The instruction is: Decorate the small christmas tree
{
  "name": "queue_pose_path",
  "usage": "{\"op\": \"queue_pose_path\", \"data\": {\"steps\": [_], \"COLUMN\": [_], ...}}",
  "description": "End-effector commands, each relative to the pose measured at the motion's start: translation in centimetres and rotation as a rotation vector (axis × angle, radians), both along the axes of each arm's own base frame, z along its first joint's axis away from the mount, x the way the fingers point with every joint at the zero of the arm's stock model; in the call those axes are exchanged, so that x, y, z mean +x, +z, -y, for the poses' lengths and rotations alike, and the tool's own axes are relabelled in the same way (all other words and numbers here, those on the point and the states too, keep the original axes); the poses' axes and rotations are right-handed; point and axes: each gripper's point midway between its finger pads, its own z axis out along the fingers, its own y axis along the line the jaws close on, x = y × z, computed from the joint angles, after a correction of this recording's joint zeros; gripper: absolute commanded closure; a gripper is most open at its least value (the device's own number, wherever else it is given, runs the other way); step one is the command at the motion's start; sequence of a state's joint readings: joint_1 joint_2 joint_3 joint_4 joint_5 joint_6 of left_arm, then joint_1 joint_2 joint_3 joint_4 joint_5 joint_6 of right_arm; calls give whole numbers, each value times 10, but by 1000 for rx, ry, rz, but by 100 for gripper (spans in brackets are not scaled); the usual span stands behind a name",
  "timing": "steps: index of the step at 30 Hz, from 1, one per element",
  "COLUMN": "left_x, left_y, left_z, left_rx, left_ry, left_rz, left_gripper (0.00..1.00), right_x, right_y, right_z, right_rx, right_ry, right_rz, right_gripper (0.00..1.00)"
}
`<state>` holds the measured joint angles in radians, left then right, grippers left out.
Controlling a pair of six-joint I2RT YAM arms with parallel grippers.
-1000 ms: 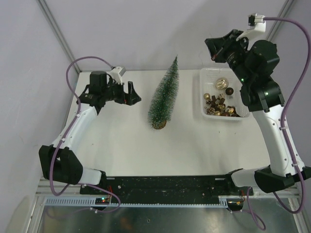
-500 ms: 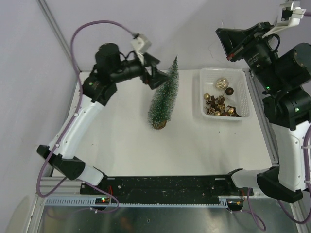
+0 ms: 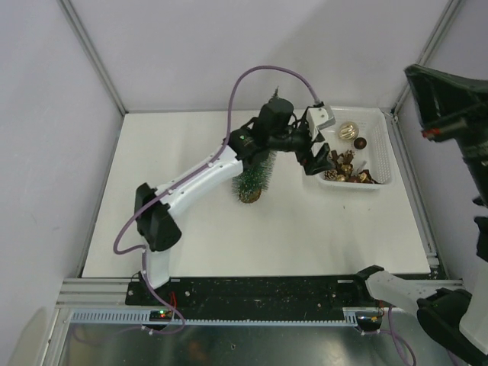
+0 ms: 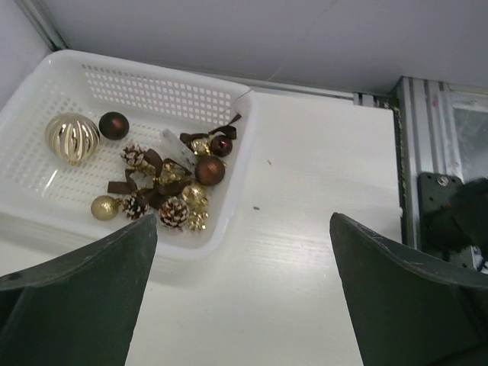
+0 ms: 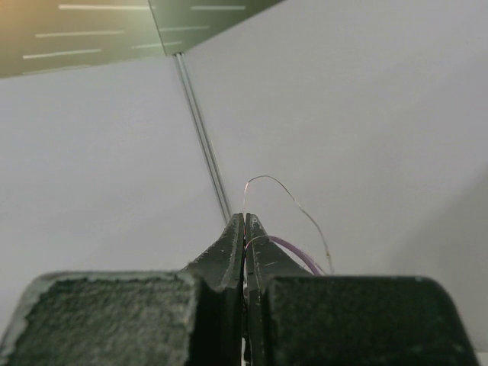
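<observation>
The small christmas tree [image 3: 252,180] stands mid-table on its tan disc base; my left arm crosses over its upper part and hides it. My left gripper [image 3: 316,157] hangs open over the left edge of the white mesh basket [image 3: 379,122]. In the left wrist view the left gripper [image 4: 244,293] is spread wide with bare table between its fingers [image 4: 84,297]. The basket [image 4: 152,88] lies up-left in that view, holding a ribbed gold ball [image 4: 72,136], brown balls and pinecones [image 4: 174,212]. My right gripper [image 3: 418,76] is raised high at the right edge. The right gripper [image 5: 244,218] is shut and faces the wall.
Grey walls with metal corner posts [image 3: 91,53] close in the table on three sides. A purple cable [image 3: 267,72] loops above my left arm. A thin thread [image 5: 293,197] curves up beside the right gripper's tips. A metal rail [image 4: 427,137] runs along the table's right edge.
My left arm has swung from the table's left side, over the tree, to the basket's edge, staying open. My right arm has lifted up and away to the right, still shut.
</observation>
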<state>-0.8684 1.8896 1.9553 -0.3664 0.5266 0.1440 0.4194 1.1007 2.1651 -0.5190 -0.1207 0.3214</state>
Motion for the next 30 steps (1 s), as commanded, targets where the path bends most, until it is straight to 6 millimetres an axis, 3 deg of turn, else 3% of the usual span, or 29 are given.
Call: {"op": "queue_pose_path", "data": {"steps": [1, 9, 16, 19, 23, 25, 27, 29, 30], "left_x": [21, -26, -66, -66, -48, -39, -32, -24, -18], "left_y": [45, 32, 1, -11, -13, -8, -2, 7, 11], "left_z": [25, 72, 89, 95, 104, 108, 111, 112, 112], "left_rx": [-174, -201, -221, -219, -250, -275, -298, -319, -327], "left_ry": [54, -135, -386, -405, -310, -269, -237, -192, -162], "left_rz": [84, 95, 79, 90, 93, 101, 118, 137, 149], "left_gripper": [0, 0, 0, 0, 1, 9, 27, 61, 74], "right_x": [-20, -24, -18, -17, -21, -24, -27, -30, -30], "right_y": [5, 2, -3, -3, -2, -1, 1, 2, 3], "right_z": [10, 16, 12, 13, 16, 18, 20, 22, 23], "right_rx": [18, 7, 3, 2, 4, 5, 5, 4, 3], "right_ry": [-6, -28, -24, -28, -33, -36, -41, -50, -55], "right_rz": [25, 16, -1, -4, 3, 7, 12, 18, 19], "right_gripper": [100, 100, 100, 100, 100, 100, 100, 100, 100]}}
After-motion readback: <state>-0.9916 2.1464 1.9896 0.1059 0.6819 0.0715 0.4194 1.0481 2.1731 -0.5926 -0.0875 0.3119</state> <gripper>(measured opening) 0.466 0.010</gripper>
